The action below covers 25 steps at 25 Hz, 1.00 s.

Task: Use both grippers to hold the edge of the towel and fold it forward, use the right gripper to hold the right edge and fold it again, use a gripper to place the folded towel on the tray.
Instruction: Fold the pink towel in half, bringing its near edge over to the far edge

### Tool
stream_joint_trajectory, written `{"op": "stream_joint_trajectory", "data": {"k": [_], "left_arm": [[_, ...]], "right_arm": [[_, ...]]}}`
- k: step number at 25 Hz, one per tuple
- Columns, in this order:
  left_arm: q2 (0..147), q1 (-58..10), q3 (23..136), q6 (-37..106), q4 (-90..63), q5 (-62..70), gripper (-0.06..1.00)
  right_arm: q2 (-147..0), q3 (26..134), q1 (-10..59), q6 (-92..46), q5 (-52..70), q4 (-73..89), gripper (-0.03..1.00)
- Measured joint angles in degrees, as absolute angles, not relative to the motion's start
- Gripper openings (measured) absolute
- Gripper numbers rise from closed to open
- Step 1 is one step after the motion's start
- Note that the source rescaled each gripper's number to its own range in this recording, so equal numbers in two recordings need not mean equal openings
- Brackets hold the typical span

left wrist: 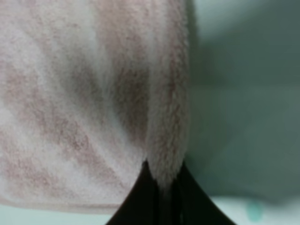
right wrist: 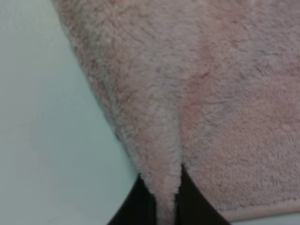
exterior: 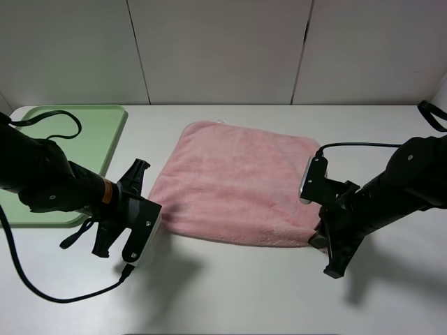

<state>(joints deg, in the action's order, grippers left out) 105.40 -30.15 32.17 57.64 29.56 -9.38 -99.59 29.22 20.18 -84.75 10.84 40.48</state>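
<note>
Now the left gripper (left wrist: 161, 194) is pinching the near edge of the towel (left wrist: 165, 154) at the lower left of the high view, and the right gripper (right wrist: 168, 199) is pinching it at lower right. The towel (exterior: 237, 178) is lying flat mid-frame, apparently unfolded. Both folds and the transfer to the tray (exterior: 105, 125), upper left, are waiting to be done.

The towel (exterior: 237, 181) is pink plush terry cloth. Its pile is thick, fuzzy and matt, brushed into lighter and darker streaks. The tray (exterior: 112, 129) looks like light green plastic, smooth with a faint sheen. The worktop (exterior: 244, 293) is white, smooth and matt. The left tool (left wrist: 161, 190) and right tool (right wrist: 161, 199) are black, smooth and matt where they show. The pale grey plate (exterior: 312, 178) on the right arm has a dull, smooth face.
</note>
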Motion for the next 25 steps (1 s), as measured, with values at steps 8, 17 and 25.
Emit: {"op": "stream_joint_trajectory", "data": {"k": [8, 17, 25], "left_arm": [[99.49, -30.35, 31.91, 57.26, 29.56, -3.48, 0.0], [92.66, -30.35, 31.8, 56.44, 29.56, 0.0, 0.0], [87.18, -30.35, 31.77, 56.1, 29.41, 2.74, 0.0]], "right_arm": [[-97.07, 29.28, 20.29, -81.19, 12.47, 40.7, 0.0], [-87.97, 29.18, 20.29, -77.64, 16.33, 40.64, 0.0], [-80.63, 29.13, 20.29, -70.59, 18.16, 35.56, 0.0]]}}
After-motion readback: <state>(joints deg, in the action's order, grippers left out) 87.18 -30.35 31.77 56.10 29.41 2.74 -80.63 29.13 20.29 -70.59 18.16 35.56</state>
